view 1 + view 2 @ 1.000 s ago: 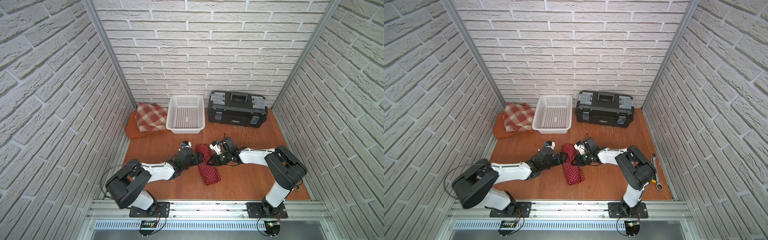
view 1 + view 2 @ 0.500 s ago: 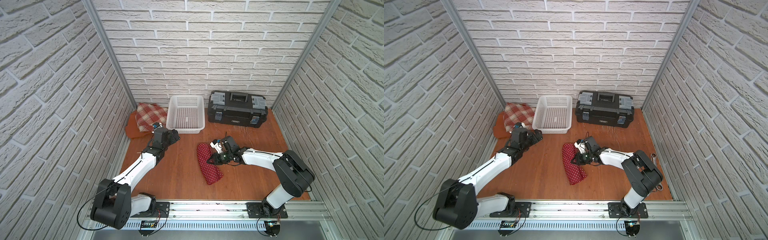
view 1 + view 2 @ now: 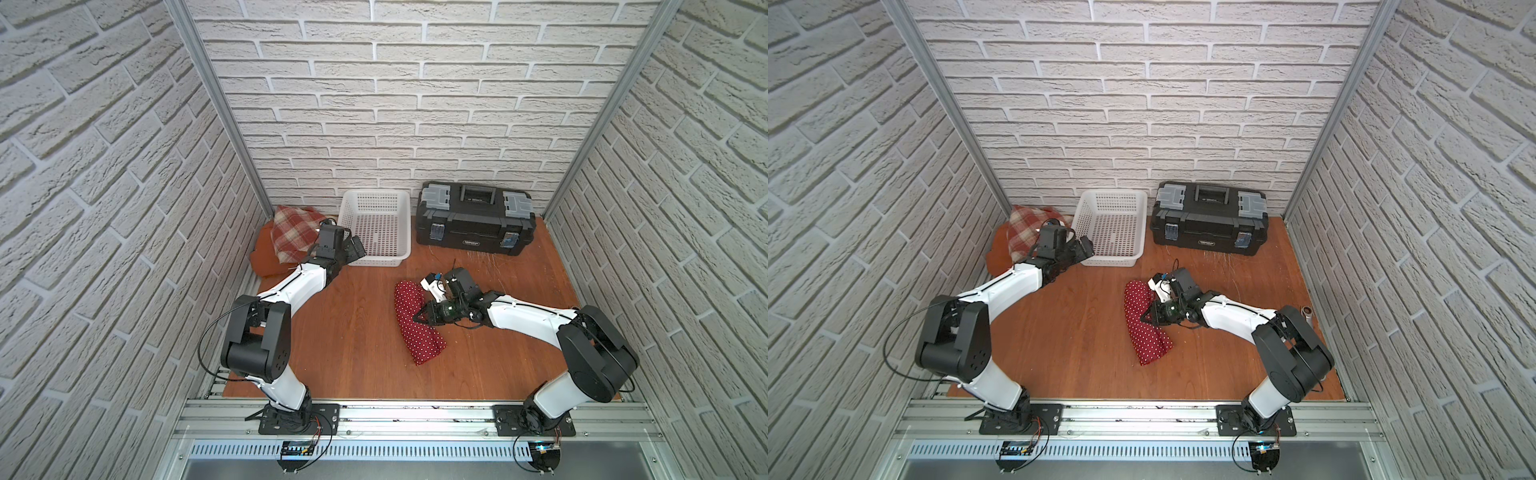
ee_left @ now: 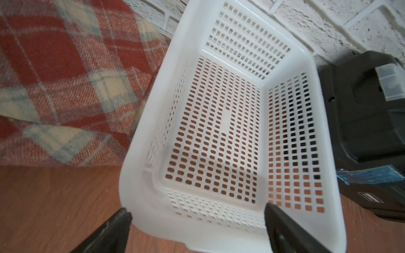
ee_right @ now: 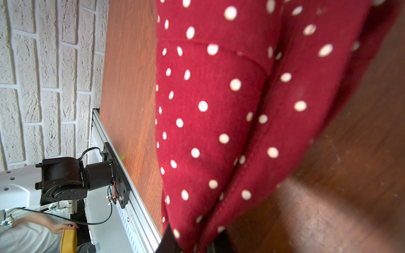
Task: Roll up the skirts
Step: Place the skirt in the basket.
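At basket (image 4: pixel 140 131) rim: left gripper (image 4: pixel 197 210) spread | right gripper (image 3: pixel 419 318) pinching polka-dot skirt (image 3: pixel 415 338) | toolbox (image 3: pixel 473 220) closed

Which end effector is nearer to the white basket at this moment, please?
The left. The left end effector hangs open at the white basket's near corner; the right end effector is shut on the polka-dot skirt, well apart from the basket.

L arm (image 3: pixel 299 282): elbow bent and raised, forearm stretched fwd and to its right. L gripper (image 3: pixel 353 246): jaws spread wide, holding nothing; both fingers (image 4: pixel 109 232) show in L wrist view. R arm (image 3: pixel 528 318): elbow folded near base, forearm low, reaching inward. R gripper (image 3: pixel 419 318): wrist rolled sideways, jaws pinched nearly together on polka-dot skirt (image 3: pixel 415 336).
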You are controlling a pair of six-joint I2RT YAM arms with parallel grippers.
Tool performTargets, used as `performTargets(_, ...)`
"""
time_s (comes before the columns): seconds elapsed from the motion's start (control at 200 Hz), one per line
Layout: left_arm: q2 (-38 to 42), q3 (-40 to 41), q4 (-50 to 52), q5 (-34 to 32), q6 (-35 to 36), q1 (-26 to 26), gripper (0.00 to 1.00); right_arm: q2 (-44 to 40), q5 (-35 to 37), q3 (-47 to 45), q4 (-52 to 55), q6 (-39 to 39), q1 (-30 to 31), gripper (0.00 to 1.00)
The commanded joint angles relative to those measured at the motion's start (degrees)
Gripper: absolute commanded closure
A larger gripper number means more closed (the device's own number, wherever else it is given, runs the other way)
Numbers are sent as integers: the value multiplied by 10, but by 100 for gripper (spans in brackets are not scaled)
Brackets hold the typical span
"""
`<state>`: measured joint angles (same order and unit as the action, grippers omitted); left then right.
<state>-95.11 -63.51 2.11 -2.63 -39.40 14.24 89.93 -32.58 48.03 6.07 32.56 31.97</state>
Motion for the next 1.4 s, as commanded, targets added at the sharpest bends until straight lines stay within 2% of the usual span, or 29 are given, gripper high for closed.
performTargets(0.0, -34, -12, 6, 21, 17, 7, 2, -39, 5, 33, 6, -12, 3, 98)
performTargets(0.095, -42, -21, 30, 20, 9, 11, 3, -51, 12, 48, 31, -24, 2, 98)
performTargets(0.22, 1, 8, 50, -23, -5, 17, 2, -67, 24, 61, 57, -37, 2, 98)
performTargets(0.355, 10, 0, 90, -60, 20, 9, 3, -86, 38, 69, 87, -51, 2, 98)
performTargets(0.475, 8, 16, 73, -62, 20, -2, 4, -102, 42, 90, 104, -55, 2, 98)
performTargets(0.58, 3, 12, 58, -58, 30, -5, 5, -92, 66, 147, 121, -66, 1, 98)
performTargets(0.695, -18, -15, 53, -51, 47, -9, 7, -38, 91, 247, 133, -79, -2, 97)
performTargets(0.96, -96, -75, 23, 34, 72, -43, 36, 180, 114, 550, 187, -86, -22, 97)
performTargets(1.055, -118, -89, 8, 75, 73, -54, 55, 227, 115, 607, 174, -85, -28, 97)
performTargets(1.145, -125, -94, 2, 93, 74, -56, 84, 267, 131, 638, 156, -76, -37, 98)
performTargets(1.175, -124, -93, -1, 97, 74, -56, 89, 283, 132, 655, 158, -73, -43, 97)
performTargets(1.265, -117, -93, 4, 103, 81, -56, 100, 325, 132, 700, 161, -65, -54, 98)
performTargets(1.39, -103, -90, 20, 107, 88, -56, 100, 381, 119, 765, 165, -50, -65, 97)
